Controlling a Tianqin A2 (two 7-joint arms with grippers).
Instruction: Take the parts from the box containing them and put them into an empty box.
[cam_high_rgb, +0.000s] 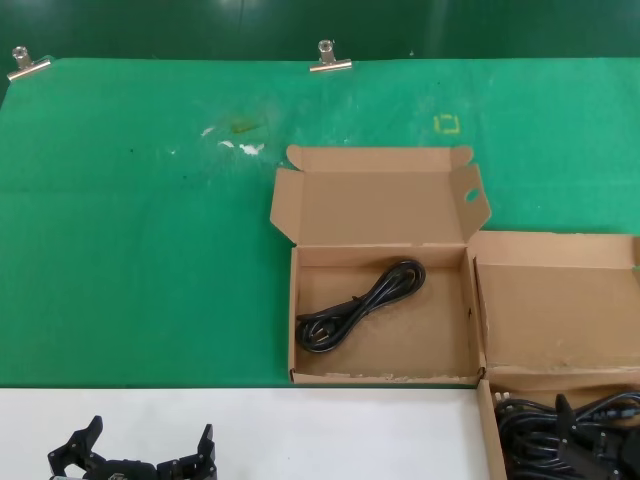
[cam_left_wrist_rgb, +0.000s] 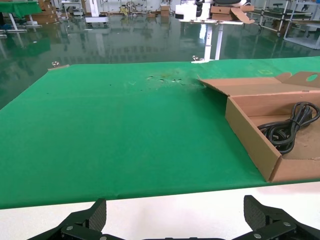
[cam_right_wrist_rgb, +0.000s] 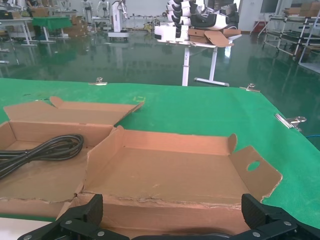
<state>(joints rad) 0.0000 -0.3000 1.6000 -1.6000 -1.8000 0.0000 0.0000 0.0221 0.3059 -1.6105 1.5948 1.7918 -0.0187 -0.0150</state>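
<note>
Lying flat on the green felt-like table cover (cam_high_rgb: 140, 250), the shallow brown cardboard box with its lid folded back (cam_high_rgb: 310, 300) sits near the middle, lid flaps rounded, one flap pierced by a round hole (cam_high_rgb: 471, 195). Inside it rests one black rubber-coated cable bundled as a long loose coil (cam_high_rgb: 362, 303), running on the diagonal, with bare cardboard floor around it. A second shallow brown cardboard box (cam_high_rgb: 487, 425) touches the first box's right wall; its lid (cam_high_rgb: 555, 315) also lies open, and the tray is cut off at the lower right corner of the head view. That tray holds a tangle of black cables with plugs (cam_high_rgb: 540, 425), the count hard to make out. The right gripper (cam_high_rgb: 600, 452) sits low over this tangle, dark against dark; its fingers are apart and holding nothing. The left gripper (cam_high_rgb: 135, 458) is parked over the white table edge (cam_high_rgb: 350, 430) at the near left, claw spread apart and holding nothing. Three metal binder clips (cam_high_rgb: 329, 57) pin the cover's far edge. Wide open green cloth lies left of the boxes, marked by white scuffs (cam_high_rgb: 240, 147), with a small yellow square outline (cam_high_rgb: 447, 123) behind the first box.
</note>
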